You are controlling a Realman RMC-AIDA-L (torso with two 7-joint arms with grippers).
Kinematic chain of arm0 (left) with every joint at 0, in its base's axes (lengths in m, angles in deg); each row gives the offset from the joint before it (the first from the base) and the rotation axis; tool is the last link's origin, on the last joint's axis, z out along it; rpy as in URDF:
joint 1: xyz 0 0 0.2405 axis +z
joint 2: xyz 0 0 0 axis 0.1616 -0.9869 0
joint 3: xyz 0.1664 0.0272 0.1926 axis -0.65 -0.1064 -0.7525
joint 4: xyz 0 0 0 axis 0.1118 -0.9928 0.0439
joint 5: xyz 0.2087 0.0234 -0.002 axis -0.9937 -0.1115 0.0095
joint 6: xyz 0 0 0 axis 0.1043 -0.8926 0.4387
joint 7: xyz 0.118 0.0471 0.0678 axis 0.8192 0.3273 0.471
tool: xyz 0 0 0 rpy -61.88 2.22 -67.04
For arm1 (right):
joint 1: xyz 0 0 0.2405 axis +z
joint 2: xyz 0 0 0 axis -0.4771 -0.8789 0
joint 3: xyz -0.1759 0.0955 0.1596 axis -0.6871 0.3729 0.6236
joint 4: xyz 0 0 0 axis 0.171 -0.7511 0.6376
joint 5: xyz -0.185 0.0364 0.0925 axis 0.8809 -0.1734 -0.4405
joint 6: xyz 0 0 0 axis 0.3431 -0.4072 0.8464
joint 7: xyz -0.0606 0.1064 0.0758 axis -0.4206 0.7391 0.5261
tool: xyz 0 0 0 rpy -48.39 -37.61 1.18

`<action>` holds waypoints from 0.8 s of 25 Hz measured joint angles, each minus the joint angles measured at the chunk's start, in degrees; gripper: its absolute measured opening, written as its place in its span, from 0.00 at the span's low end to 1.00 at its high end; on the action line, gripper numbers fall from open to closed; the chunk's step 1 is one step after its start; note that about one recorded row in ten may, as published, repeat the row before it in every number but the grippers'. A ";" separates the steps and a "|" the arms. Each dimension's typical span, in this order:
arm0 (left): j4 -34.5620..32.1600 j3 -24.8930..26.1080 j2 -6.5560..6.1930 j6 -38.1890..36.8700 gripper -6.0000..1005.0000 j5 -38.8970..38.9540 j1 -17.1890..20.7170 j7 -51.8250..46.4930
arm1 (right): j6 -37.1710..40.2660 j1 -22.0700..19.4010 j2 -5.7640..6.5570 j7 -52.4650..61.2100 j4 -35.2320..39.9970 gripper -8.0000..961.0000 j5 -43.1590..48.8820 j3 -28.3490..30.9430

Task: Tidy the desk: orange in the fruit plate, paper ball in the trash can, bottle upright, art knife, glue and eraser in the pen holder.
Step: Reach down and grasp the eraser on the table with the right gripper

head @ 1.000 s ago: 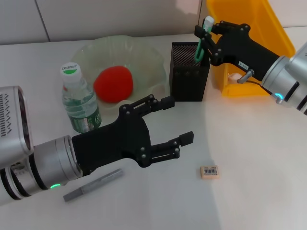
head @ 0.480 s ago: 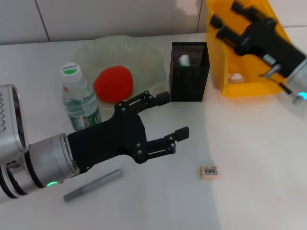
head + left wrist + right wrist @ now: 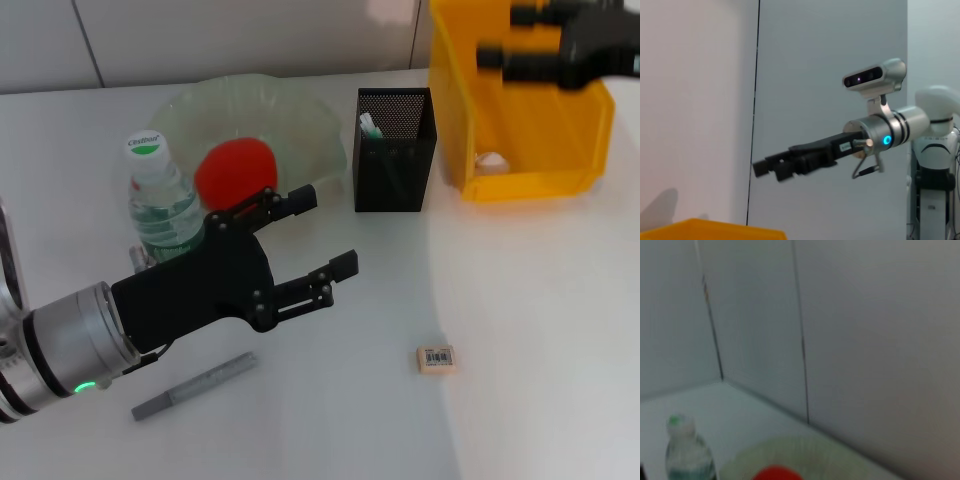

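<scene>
On the desk [image 3: 520, 330]: one eraser [image 3: 436, 358], one bottle [image 3: 162, 207].

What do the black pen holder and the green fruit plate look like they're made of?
The pen holder looks like black metal mesh: fine perforations show light through its walls. The fruit plate looks like translucent pale-green glass, possibly plastic: glossy, wavy rim, with the desk showing through it.

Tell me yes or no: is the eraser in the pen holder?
No, the eraser lies on the desk, apart from the pen holder.
</scene>
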 joint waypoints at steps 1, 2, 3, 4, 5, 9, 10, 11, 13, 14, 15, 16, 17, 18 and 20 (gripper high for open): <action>0.00 0.00 0.00 0.00 0.80 0.00 0.00 0.00 | 0.00 0.00 0.00 0.00 0.00 0.79 0.00 0.00; 0.04 0.24 -0.10 -0.07 0.80 -0.05 0.17 -0.01 | 2.73 0.03 -0.01 2.98 4.24 0.79 4.39 -1.57; 0.04 0.24 -0.10 -0.07 0.80 -0.05 0.17 -0.01 | 5.83 0.26 -0.04 6.28 8.50 0.79 8.80 -3.21; 0.05 0.28 -0.17 -0.09 0.80 -0.11 0.26 -0.04 | 9.61 0.93 -0.04 9.43 12.40 0.79 12.75 -4.76; 0.06 0.36 -0.21 -0.19 0.80 -0.24 0.47 -0.14 | 17.31 3.23 0.44 14.35 17.35 0.79 19.06 -7.06; 0.08 0.47 -0.25 -0.24 0.80 -0.44 0.66 -0.07 | 27.21 7.54 1.53 18.19 18.73 0.79 24.18 -9.66; 0.08 0.54 -0.26 -0.24 0.80 -0.45 0.76 -0.03 | 30.73 9.63 1.76 18.90 17.75 0.79 25.82 -11.69; 0.08 0.54 -0.26 -0.24 0.80 -0.45 0.76 -0.03 | 30.73 9.63 1.76 18.90 17.75 0.79 25.82 -11.69; 0.08 0.59 -0.27 -0.25 0.80 -0.38 0.84 -0.02 | 32.09 10.76 1.56 18.92 16.41 0.79 27.43 -15.44; 0.08 0.63 -0.32 -0.25 0.80 -0.31 0.87 -0.01 | 32.17 11.06 1.46 18.61 15.83 0.79 28.18 -17.45; 0.08 0.63 -0.32 -0.25 0.80 -0.28 0.87 -0.01 | 32.19 11.11 1.32 18.17 15.13 0.79 28.67 -19.73; 0.08 0.64 -0.32 -0.26 0.80 -0.28 0.87 -0.01 | 32.01 11.19 1.21 17.70 14.31 0.79 29.07 -21.95; 0.08 0.64 -0.31 -0.28 0.80 -0.31 0.88 -0.01 | 31.76 11.59 0.87 17.09 12.43 0.79 29.76 -25.77; 0.08 0.64 -0.31 -0.28 0.80 -0.31 0.88 -0.01 | 31.76 11.59 0.87 17.09 12.43 0.79 29.76 -25.77; 0.08 0.64 -0.20 -0.31 0.80 -0.45 0.86 0.01 | 30.37 12.45 -0.11 16.19 9.63 0.79 31.61 -28.86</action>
